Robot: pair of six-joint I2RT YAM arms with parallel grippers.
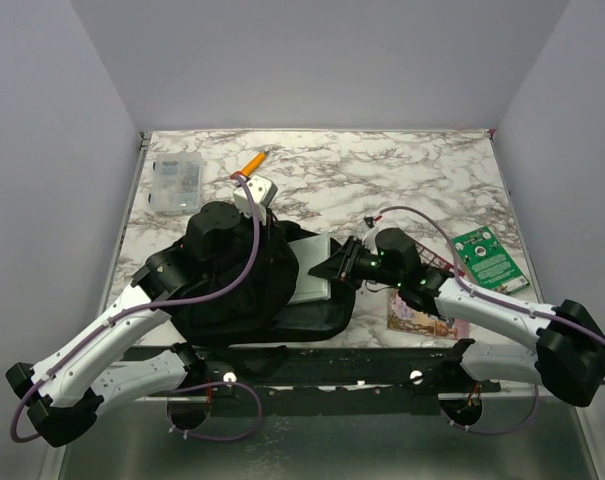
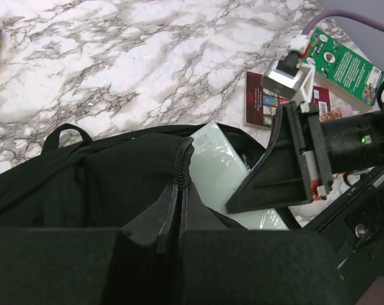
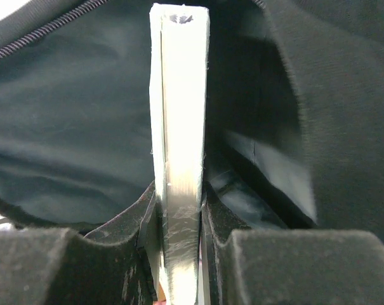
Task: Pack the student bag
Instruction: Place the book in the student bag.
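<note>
Pale book (image 3: 179, 127), partly hidden inside student bag (image 1: 252, 292), clamped by right pincer (image 3: 179, 254); left pincer (image 2: 174, 235) pinches bag's rim.

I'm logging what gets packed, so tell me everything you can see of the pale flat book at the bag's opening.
The pale book is a thin, flat rectangle, whitish-green, with smooth, slightly glossy faces. It lies roughly flat, broad face up. The right end effector is clamped on its outer end, one finger on each face. Its far part sits inside the open student bag, black fabric around it.
</note>
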